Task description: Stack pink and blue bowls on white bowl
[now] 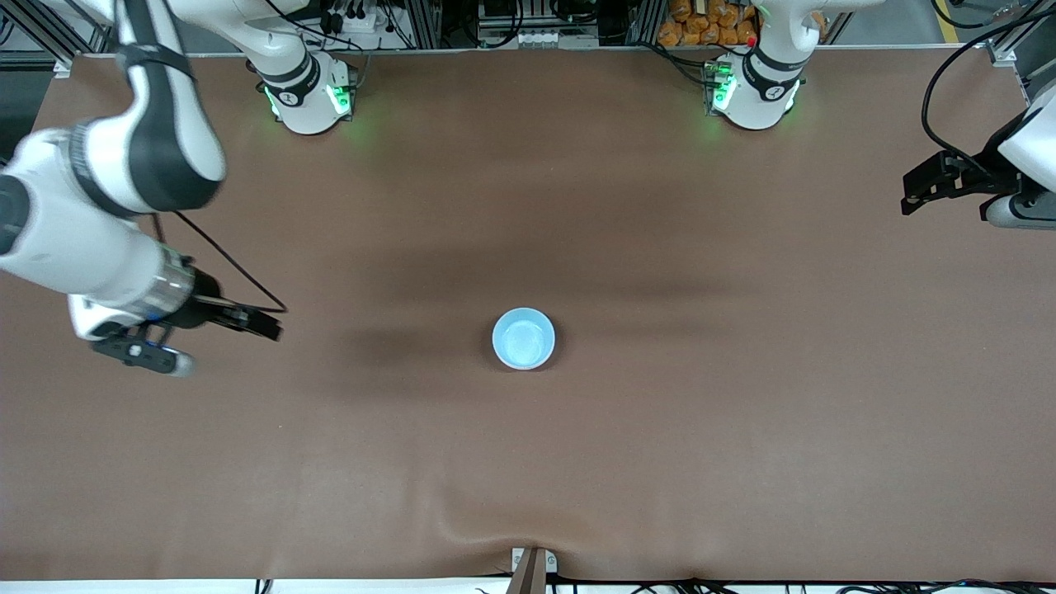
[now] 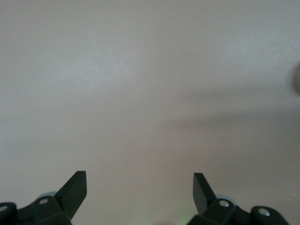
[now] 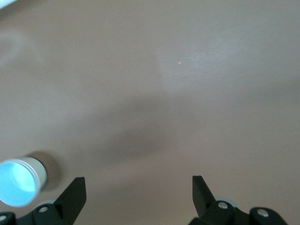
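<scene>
Sitting near the middle of the brown table (image 1: 742,429), a little closer to the front-camera edge than to the robots' bases, the blue bowl (image 1: 524,338) is showing a pale wall under its rim in the right wrist view (image 3: 18,182), so it is topping a stack; the bowls beneath are mostly hidden. The right gripper (image 1: 252,322) is hanging over bare table toward the right arm's end, its fingers (image 3: 75,194) spread wide and holding nothing. The left gripper (image 1: 920,188) is waiting over the left arm's end edge, its fingers (image 2: 76,190) likewise spread apart and empty.
</scene>
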Robot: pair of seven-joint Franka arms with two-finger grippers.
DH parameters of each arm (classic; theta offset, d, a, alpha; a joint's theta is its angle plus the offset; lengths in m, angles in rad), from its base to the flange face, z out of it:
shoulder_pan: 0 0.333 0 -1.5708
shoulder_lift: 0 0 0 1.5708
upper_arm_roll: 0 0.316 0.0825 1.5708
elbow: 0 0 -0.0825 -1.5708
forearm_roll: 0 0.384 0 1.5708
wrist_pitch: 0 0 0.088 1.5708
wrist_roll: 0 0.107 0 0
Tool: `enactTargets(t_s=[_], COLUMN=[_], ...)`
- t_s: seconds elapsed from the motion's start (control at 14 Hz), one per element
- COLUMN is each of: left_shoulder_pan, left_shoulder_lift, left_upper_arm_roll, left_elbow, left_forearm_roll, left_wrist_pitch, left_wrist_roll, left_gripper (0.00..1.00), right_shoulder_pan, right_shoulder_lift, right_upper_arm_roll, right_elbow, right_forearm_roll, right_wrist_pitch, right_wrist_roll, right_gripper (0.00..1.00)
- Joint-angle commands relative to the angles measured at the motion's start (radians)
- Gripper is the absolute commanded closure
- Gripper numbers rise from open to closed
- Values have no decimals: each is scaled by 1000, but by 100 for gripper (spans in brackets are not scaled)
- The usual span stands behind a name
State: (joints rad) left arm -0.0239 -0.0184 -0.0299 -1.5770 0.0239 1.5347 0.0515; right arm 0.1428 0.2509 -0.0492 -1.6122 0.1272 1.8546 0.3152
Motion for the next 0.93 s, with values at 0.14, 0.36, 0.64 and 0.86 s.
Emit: enactTargets(t_s=[0.14, 0.36, 0.64, 0.86], left_shoulder_pan=[7, 7, 9, 1], left_shoulder_lift=[11, 11, 11, 11], left_upper_arm_roll=[-5, -5, -7, -8], left_elbow=[23, 23, 23, 23], left_forearm_roll=[-6, -6, -6, -6], left_wrist_pitch=[-5, -5, -5, -5], left_wrist_roll=[-15, -13, -12, -15], left_gripper=[0, 0, 0, 0], right_shoulder_pan=[-164, -187, -180, -166], right_shoulder_lift=[-163, -238, -274, -309], right_upper_arm_roll=[22, 22, 29, 37], right_elbow=[-37, -35, -26, -34], right_forearm_roll=[-15, -67, -104, -175], right_wrist_pitch=[-165, -233, -310, -350], right_wrist_roll=[-283, -349, -308, -206], right_gripper=[0, 0, 0, 0])
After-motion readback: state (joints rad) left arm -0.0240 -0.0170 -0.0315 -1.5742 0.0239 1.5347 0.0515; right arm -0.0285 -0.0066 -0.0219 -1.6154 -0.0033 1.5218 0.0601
